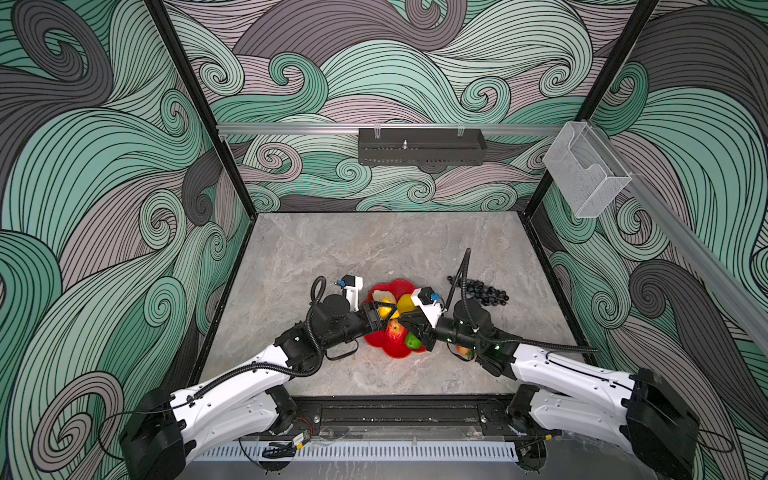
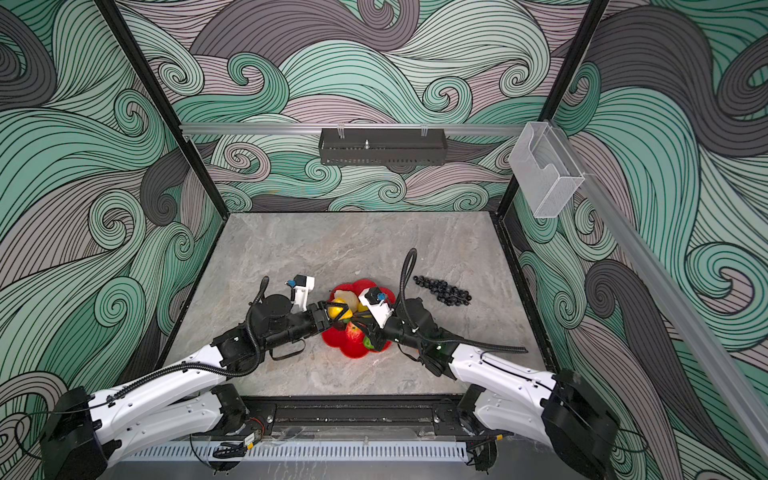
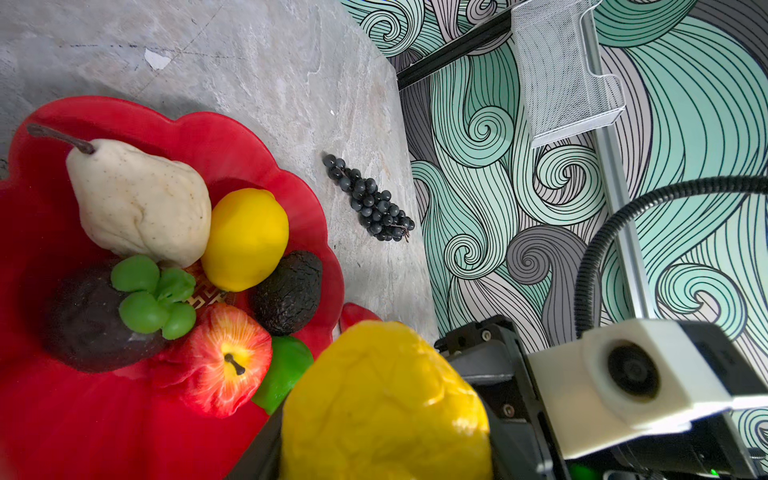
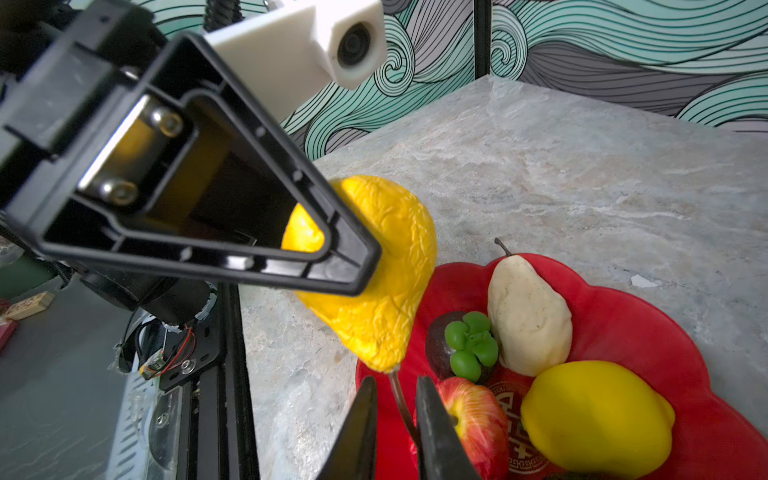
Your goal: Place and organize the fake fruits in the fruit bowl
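Three wave-patterned walls (image 1: 415, 83) enclose the grey surface (image 1: 332, 249). Below both end effectors sits the fruit bowl (image 3: 232, 141), holding an apple (image 3: 224, 361) and a lemon (image 3: 245, 239). The left end effector (image 1: 388, 312) grips a yellow pear (image 4: 382, 270). The right end effector (image 4: 397, 384) has its fingers (image 4: 436, 436) flanking the stem (image 4: 399, 395), pinch unclear. Beyond it lies a grape bunch (image 3: 370, 203). The right arm (image 1: 561, 370) half hides an orange fruit (image 1: 464, 352).

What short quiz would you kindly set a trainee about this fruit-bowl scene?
1. True or false: the grape bunch lies inside the fruit bowl.
2. Which fruit does the left gripper hold? A) apple B) wrinkled yellow pear C) avocado
3. Fill in: the held pear's stem runs between the right gripper's ____.
Key: 1 false, it lies on the table, apart from the bowl; 2 B; 3 fingers.
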Robot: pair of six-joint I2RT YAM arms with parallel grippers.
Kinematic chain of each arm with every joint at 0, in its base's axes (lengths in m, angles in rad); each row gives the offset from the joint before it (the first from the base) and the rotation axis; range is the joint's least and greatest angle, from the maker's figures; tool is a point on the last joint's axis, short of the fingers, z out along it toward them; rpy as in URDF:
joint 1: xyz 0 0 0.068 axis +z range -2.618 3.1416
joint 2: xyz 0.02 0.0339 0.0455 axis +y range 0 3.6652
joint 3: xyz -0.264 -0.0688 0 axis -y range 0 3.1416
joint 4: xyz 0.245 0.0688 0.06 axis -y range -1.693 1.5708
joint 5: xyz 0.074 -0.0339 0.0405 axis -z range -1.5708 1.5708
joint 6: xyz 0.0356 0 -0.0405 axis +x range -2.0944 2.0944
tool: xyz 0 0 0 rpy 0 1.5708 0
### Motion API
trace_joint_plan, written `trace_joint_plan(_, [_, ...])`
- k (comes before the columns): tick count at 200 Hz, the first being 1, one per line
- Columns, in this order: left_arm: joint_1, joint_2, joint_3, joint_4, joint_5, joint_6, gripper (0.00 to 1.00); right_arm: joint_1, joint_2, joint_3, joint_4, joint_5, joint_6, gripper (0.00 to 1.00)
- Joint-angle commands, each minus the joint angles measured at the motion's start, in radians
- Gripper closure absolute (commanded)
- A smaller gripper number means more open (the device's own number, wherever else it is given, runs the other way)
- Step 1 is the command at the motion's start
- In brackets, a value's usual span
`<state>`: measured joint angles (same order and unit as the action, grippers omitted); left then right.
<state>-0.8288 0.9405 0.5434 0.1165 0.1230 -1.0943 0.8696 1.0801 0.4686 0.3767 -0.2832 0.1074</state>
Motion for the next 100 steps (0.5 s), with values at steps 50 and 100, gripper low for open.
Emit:
trace_joint_plan(50, [0.005, -0.013, -0.002, 0.005, -0.025, -0.004, 0.52, -0.002, -0.014, 0.034, -0.021, -0.014, -0.005, 1.00])
trace_joint_plan(100, [0.013, -0.040, 0.021, -0.100, -0.072, 0.080, 0.25, 0.003, -0.012, 0.113, -0.208, 0.039, -0.006, 1.00])
